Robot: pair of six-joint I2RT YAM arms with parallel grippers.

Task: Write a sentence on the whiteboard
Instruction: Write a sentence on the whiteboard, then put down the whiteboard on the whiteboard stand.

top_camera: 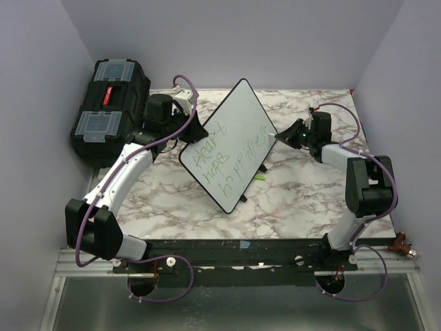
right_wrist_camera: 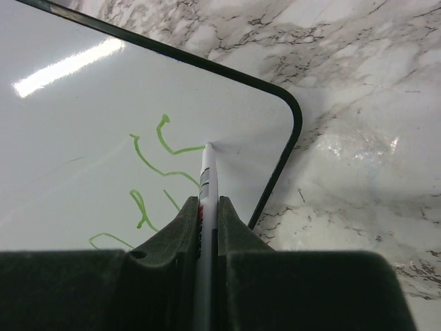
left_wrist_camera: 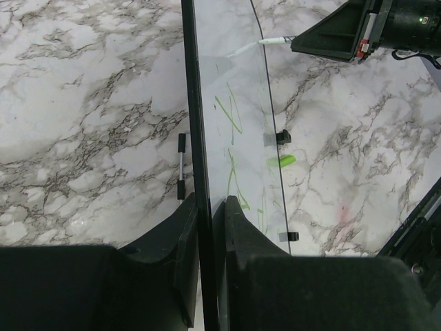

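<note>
1. Clamping the left edge of the whiteboard (top_camera: pixel 227 124), the left gripper (top_camera: pixel 180 129) has its two fingers pressed on either face of the panel; the left wrist view shows the board edge-on between the closed jaws (left_wrist_camera: pixel 210 207).
2. Near the middle of the marble table (top_camera: pixel 303 200), the whiteboard stands tilted, its corners pointing far, near, left and right, and its written face turned toward the right arm.
3. Whether its near corner rests on the table cannot be told.
4. Across the white surface, the sentence (top_camera: pixel 231 155) runs in three slanted lines of green handwriting; the last word reads "happiness", but the others are too small to read with confidence.
5. On the right, the right gripper (top_camera: pixel 284 136) is clenched on a white marker (right_wrist_camera: pixel 206 172), which lies gripped between its fingers.
6. In the right wrist view the marker's tip touches the board beside the last green strokes (right_wrist_camera: pixel 148 155), close to the rounded right corner.
7. On the table just near of the board's right edge lies a small green cap (top_camera: pixel 260 177).
8. At the far left of the table sits a black toolbox (top_camera: pixel 110 103), just beside the left arm.
</note>
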